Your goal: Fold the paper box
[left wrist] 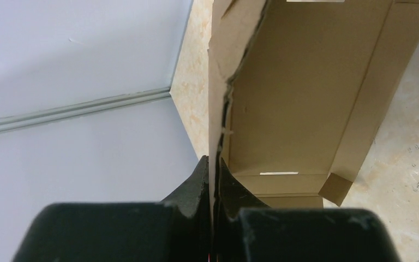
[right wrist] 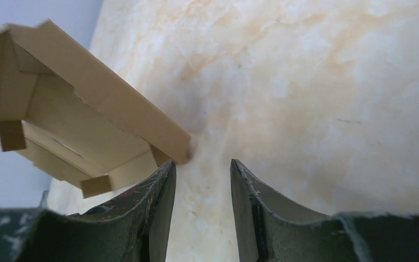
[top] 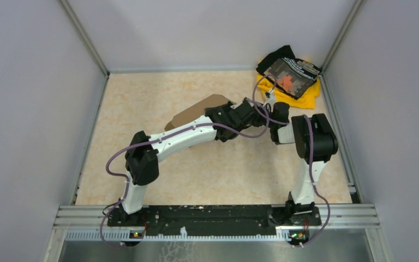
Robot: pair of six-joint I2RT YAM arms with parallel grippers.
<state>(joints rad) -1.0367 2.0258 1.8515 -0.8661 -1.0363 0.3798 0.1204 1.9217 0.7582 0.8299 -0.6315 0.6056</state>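
Observation:
The paper box (top: 197, 112) is plain brown cardboard, lying mid-table and partly hidden under my left forearm. In the left wrist view the paper box (left wrist: 305, 93) is seen from inside, with its side walls raised and a small tab at the lower right. My left gripper (left wrist: 214, 159) is shut on the thin edge of one upright wall. My right gripper (right wrist: 203, 162) is open with nothing between its fingers, only bare table behind the gap. A corner of the paper box (right wrist: 87, 109) hangs just above and left of its left fingertip (right wrist: 166, 174).
A yellow and black cloth pile (top: 289, 76) lies in the back right corner, close behind both wrists. Grey enclosure walls (top: 38, 109) stand on three sides. A metal rail (top: 218, 215) runs along the near edge at the arm bases.

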